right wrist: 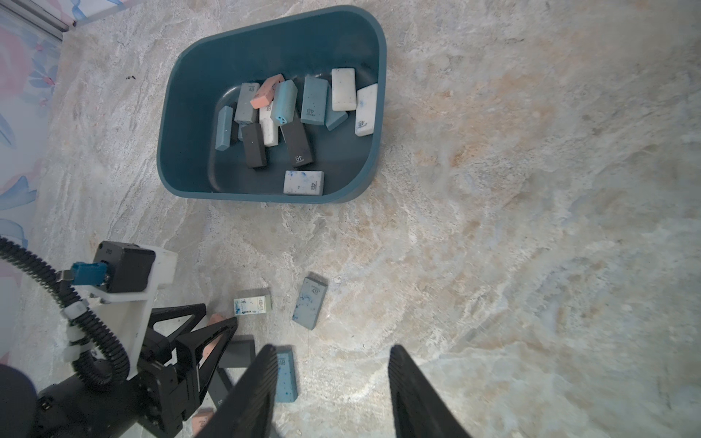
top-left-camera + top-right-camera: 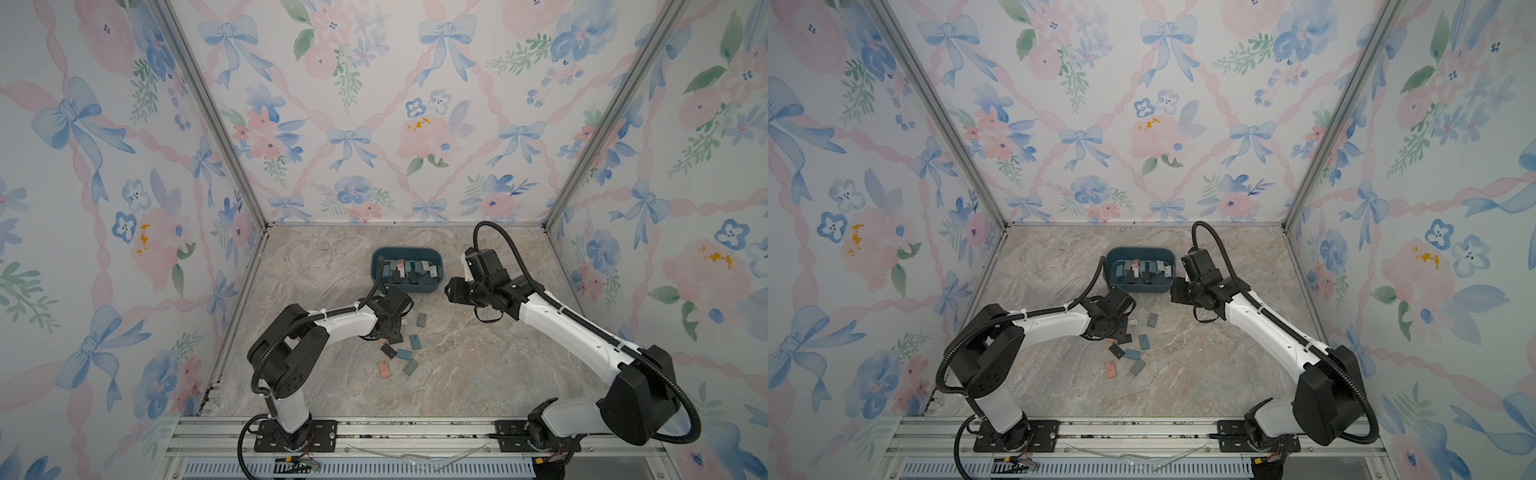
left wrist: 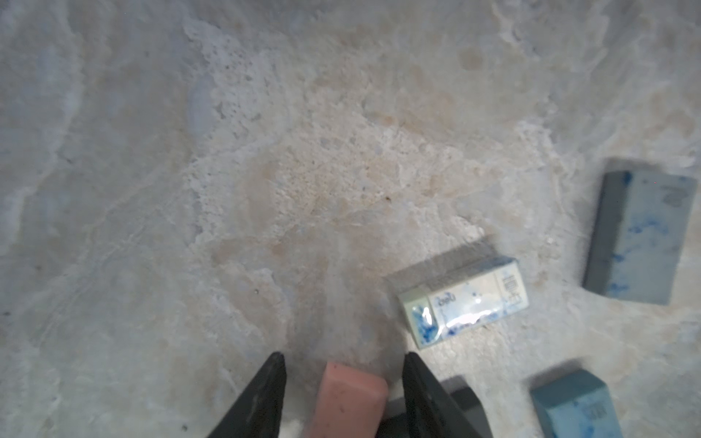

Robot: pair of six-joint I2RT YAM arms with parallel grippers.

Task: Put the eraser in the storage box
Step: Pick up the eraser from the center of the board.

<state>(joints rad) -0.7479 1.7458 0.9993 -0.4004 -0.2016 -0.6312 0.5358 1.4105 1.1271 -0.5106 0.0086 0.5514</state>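
The pink eraser lies flat on the table, apart from the storage box, which already holds a heap of other erasers. The left gripper is down over it with one finger on each side. A strip of table shows between each finger and the eraser, so the jaws are spread and nothing is gripped yet. The step in hand looks like the pinch itself. To do it well, close evenly so both fingers meet the eraser's sides together and it does not twist or skid out forward. A black eraser sits just beside one finger and a white wrapped eraser lies near, so the fingers should stay low and catch neither. Lift straight up before swinging toward the box. The right gripper hangs spread and empty near the box, clear of the pick.
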